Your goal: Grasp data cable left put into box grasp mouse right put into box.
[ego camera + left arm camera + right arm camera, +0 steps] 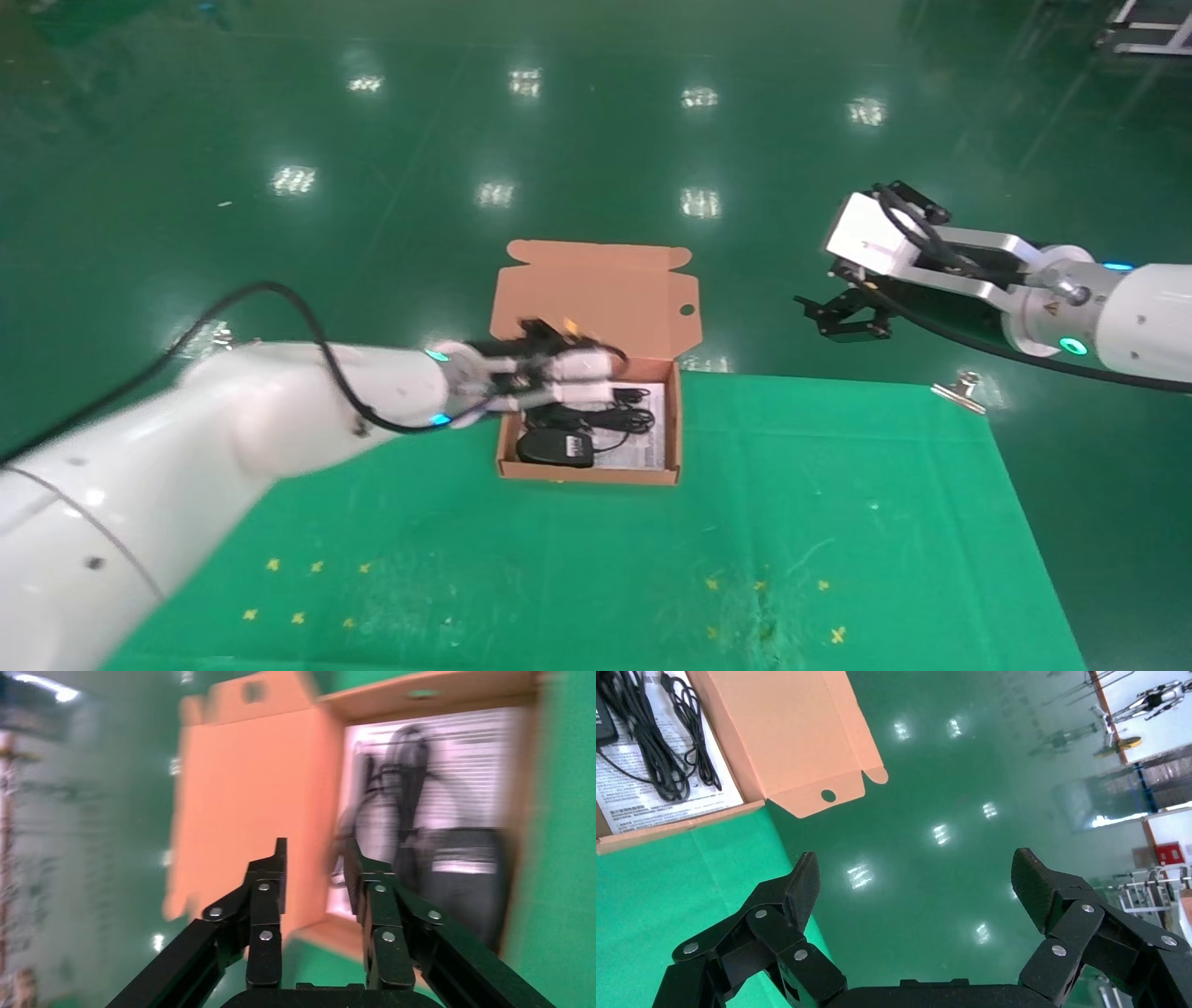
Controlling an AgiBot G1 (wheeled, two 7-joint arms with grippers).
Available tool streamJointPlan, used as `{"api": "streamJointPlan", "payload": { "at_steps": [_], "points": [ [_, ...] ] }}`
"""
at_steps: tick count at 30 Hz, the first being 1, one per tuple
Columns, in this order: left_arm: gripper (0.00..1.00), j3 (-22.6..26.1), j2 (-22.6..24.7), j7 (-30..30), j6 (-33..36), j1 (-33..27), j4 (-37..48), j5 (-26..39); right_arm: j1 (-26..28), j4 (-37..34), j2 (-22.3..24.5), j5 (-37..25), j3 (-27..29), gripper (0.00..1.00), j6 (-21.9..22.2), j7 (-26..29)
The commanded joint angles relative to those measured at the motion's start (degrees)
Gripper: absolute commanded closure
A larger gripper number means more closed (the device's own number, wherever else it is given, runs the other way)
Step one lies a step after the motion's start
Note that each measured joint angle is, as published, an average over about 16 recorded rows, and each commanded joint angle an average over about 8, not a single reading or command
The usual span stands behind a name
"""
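The salmon-orange box (589, 475) stands open on the green table cloth, its holed flap lid (596, 294) raised at the back. Inside lie the black mouse (556, 448) at the front left and the bundled data cable (596, 417) behind it. My left gripper (596, 365) hovers over the box's back left part, open and empty. In the left wrist view its tips (316, 857) sit before the lid (246, 797), with the mouse (464, 874) beyond. My right gripper (843, 317) hangs open and empty off the table's far right; its view (916, 874) shows the cable (649, 748) in the box.
A white printed leaflet (652, 447) lines the box floor. Metal binder clips (964, 390) (219, 337) hold the cloth at the table's back corners. Yellow cross marks (298, 617) dot the front. Glossy green floor lies beyond the table's back edge.
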Motion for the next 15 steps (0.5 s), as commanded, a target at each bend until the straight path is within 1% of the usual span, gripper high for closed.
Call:
{"api": "streamJointPlan", "payload": {
  "at_steps": [1, 5, 8, 11, 15],
  "points": [
    [0.0, -0.39, -0.31, -0.55, -1.41, -1.37, -0.01, 0.25, 0.44, -0.23, -0.54, -0.07, 0.22, 0.0, 0.5, -0.21],
    [0.0, -1.69, 0.06, -2.23, -6.9, -5.0, 3.9, 0.92, 4.03, -3.74, -3.63, -1.03, 0.61, 0.0, 1.4, -2.84],
    [0.0, -2.63, -0.1, -3.13, -8.77, -6.36, 6.01, 0.18, 5.94, -5.39, -4.92, -1.58, 0.64, 0.0, 1.44, -4.25],
    [0.0, -4.11, -1.2, -3.32, -8.0, -6.17, 6.09, -2.12, 6.77, -6.24, -5.48, -1.32, 1.01, 0.0, 0.9, -5.48],
    [0.0, -6.79, -3.8, -2.96, -3.79, -3.84, 3.55, -6.52, 5.49, -6.31, -5.14, 1.46, 2.7, 0.0, -1.45, -6.78]
  ]
}}
